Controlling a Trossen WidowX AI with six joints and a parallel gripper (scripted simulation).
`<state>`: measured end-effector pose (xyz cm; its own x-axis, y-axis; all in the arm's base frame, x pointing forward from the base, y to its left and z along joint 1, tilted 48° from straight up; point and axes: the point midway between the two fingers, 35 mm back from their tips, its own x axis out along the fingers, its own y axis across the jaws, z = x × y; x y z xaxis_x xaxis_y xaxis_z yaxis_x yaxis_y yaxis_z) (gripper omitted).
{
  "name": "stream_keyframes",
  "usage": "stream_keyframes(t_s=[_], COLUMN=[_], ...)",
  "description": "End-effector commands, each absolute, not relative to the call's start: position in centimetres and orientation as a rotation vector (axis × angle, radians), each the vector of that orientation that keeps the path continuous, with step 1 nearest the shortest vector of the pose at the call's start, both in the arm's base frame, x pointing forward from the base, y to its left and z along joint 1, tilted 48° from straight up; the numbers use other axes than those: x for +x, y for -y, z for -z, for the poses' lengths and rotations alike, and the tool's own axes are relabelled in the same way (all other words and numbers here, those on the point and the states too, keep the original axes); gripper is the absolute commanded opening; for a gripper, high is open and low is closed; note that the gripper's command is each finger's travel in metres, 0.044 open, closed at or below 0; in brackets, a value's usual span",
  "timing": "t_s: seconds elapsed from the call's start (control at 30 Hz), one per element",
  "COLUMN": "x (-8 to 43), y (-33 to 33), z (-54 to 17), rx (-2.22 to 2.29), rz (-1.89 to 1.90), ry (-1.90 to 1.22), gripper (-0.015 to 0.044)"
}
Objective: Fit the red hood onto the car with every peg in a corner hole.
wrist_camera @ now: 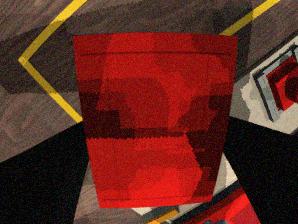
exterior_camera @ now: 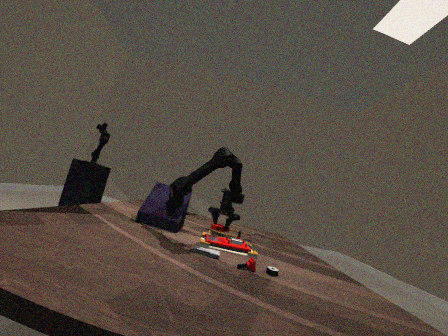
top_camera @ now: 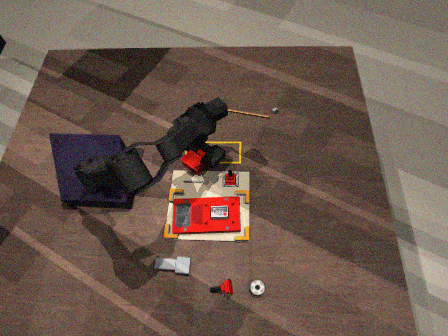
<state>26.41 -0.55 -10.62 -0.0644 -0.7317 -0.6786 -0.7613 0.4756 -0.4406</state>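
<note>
With the claw (wrist_camera: 156, 163) clamped on the red hood (wrist_camera: 156, 119), we judge the pick-up step to be past its grasp, with the lift just begun. In the wrist view the hood fills the middle of the frame, its dark fingers pressing in from the lower left and lower right, and part of a yellow outline (wrist_camera: 49, 32) marked on the tabletop (top_camera: 310, 165) shows behind it at the upper left. In the top view the hood (top_camera: 194, 160) sits just above the centre of the frame, under the arm's tip, beside the yellow outline (top_camera: 235, 145) and just above the pale jig (top_camera: 207, 235) that holds the red chassis (top_camera: 192, 227). We cannot make out the pegs at this size. Next, in our judgement, we need the rest of a straight lift, a short carry toward the lower part of the top view, and careful squaring of the hood's corners over the deck before lowering.
</note>
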Motion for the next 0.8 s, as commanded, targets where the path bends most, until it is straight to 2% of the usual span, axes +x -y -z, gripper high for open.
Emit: stream_keyframes(t_s=[0.0,0.77], x=[26.6,27.2], y=[-0.5,-4.1], z=[9.8,6.1], rx=[-1.255,-1.248], rz=[-0.041,-0.031], ry=[-1.796,-1.790], gripper=[0.0000,0.0000])
